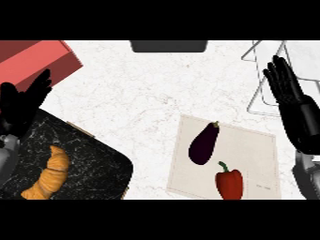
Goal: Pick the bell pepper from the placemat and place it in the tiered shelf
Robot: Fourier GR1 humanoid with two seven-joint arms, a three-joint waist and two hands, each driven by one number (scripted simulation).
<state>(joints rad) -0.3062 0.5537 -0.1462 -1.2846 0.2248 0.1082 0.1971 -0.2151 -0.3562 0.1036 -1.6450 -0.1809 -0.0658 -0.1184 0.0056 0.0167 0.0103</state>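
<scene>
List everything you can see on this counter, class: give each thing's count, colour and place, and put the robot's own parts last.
bell pepper: one, red, near end of the placemat
eggplant: one, dark purple, on the placemat beyond the pepper
placemat: one, beige, right of centre
croissant: one, golden, on the tray
tray: one, black marbled, lower left
tiered shelf: one, white wire, upper right
box: one, red, upper left
dark container: one, grey, top centre
left hand: one, black, open, left edge
right hand: one, black, open, over the shelf

left black hand [20, 105]: fingers straight, pointing up, at left edge | right black hand [287, 91]: fingers straight, raised, at right | grey forearms rise from lower corners
</scene>
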